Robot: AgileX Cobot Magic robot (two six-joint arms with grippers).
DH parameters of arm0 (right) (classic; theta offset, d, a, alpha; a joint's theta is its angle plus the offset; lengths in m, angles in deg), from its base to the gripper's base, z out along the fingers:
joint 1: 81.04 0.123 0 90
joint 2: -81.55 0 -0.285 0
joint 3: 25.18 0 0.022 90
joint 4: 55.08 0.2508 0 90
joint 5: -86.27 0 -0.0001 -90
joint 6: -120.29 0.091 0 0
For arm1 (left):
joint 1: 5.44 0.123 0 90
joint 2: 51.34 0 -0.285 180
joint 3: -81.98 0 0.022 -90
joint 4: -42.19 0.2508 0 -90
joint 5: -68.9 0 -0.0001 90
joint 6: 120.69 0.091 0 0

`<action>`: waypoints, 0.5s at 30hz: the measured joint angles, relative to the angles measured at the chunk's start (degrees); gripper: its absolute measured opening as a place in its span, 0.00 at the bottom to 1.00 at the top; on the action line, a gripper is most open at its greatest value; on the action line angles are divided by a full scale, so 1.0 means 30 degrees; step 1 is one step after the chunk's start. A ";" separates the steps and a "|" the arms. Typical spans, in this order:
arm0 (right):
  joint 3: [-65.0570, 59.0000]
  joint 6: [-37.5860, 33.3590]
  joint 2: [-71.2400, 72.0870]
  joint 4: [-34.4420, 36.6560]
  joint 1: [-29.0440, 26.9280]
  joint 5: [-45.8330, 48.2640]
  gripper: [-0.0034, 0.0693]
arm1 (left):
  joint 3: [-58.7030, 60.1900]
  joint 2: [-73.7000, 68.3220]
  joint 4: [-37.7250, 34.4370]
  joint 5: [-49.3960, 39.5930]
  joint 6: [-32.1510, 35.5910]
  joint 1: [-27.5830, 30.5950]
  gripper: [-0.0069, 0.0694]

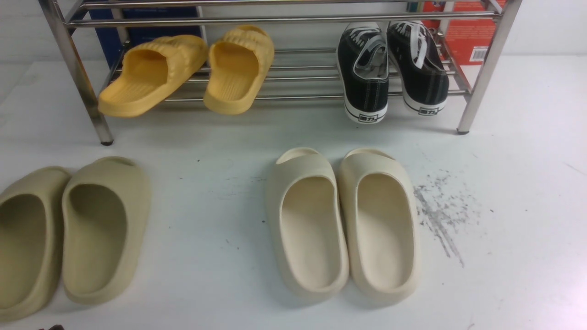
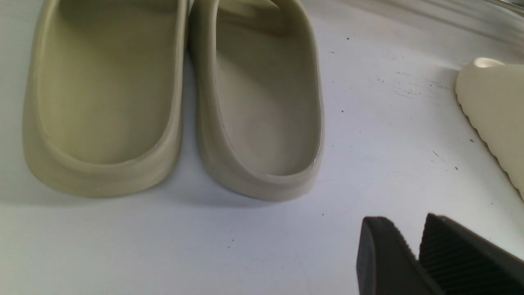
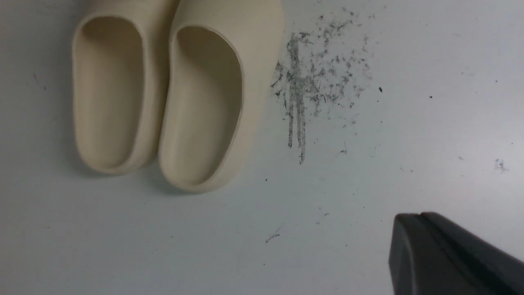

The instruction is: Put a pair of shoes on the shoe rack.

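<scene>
Black canvas sneakers [image 1: 392,68] sit upper right on the shiny steel-rod rack [image 1: 293,20]; left gripper [image 2: 413,246] released, right gripper [image 3: 413,229] clenched empty.

the rack [image 1: 486,68] stands at the back of the floor [image 1: 504,229]. on its lowest tier, the sneakers [image 1: 392,68] sit side by side at the right end, heels hanging over the front rods. the ribbed slippers [image 1: 192,73] lie on the same tier toward the left, heels also past the front. before the rack, on the floor, one pair of slides [image 1: 341,224] lies near the middle, touching each other. a second pair of slides [image 1: 69,233] lies close together at the far left. scuff marks [image 1: 438,215] lie just right of the middle pair.
</scene>
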 joint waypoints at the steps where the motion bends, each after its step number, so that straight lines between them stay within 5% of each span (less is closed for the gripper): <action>1: -0.0016 0.0019 0.0192 0.0000 0.0000 0.0007 0.09 | 0.0000 0.0000 0.0000 0.0000 0.0000 0.0000 0.30; 10: -0.1576 -0.0407 0.4972 -0.0735 -0.0691 -0.1509 0.09 | 0.0000 0.0000 0.0000 0.0000 0.0000 0.0000 0.30; 15: -0.8655 -0.1766 1.1304 -0.1150 -0.3337 -0.8193 0.09 | 0.0000 0.0000 0.0000 0.0000 0.0000 0.0000 0.30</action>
